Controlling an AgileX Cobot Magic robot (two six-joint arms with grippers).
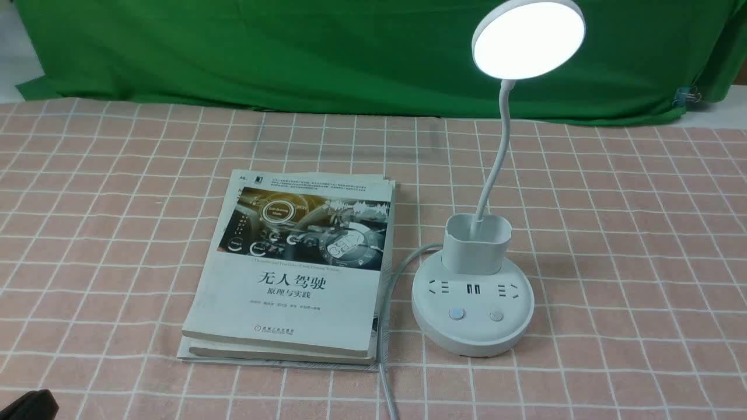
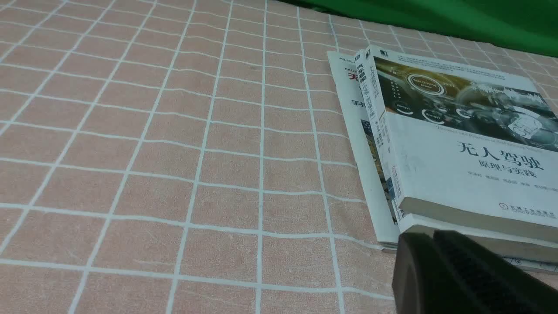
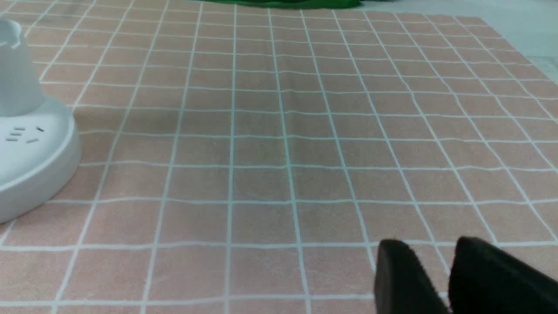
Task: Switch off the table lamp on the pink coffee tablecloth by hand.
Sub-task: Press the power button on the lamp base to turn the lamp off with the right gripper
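The white table lamp point(image 1: 473, 309) stands right of centre on the pink coffee tablecloth point(image 1: 613, 233), and its round disc head point(image 1: 528, 39) glows bright. Two round buttons point(image 1: 456, 314) sit on the front of its base, below the sockets and the cup-shaped holder point(image 1: 475, 242). Only a black corner of my left gripper point(image 1: 26, 405) shows in the front view. In the left wrist view my left gripper point(image 2: 431, 235) has its jaws together and empty, near the books. My right gripper point(image 3: 429, 246) shows a narrow gap between its jaws and holds nothing. It is low over the cloth, well away from the lamp base point(image 3: 30, 152).
Three stacked books point(image 1: 297, 262) lie left of the lamp and also show in the left wrist view point(image 2: 457, 148). The lamp's grey cable point(image 1: 388, 303) runs between books and base toward the front edge. A plain green cloth point(image 1: 292, 52) hangs behind.
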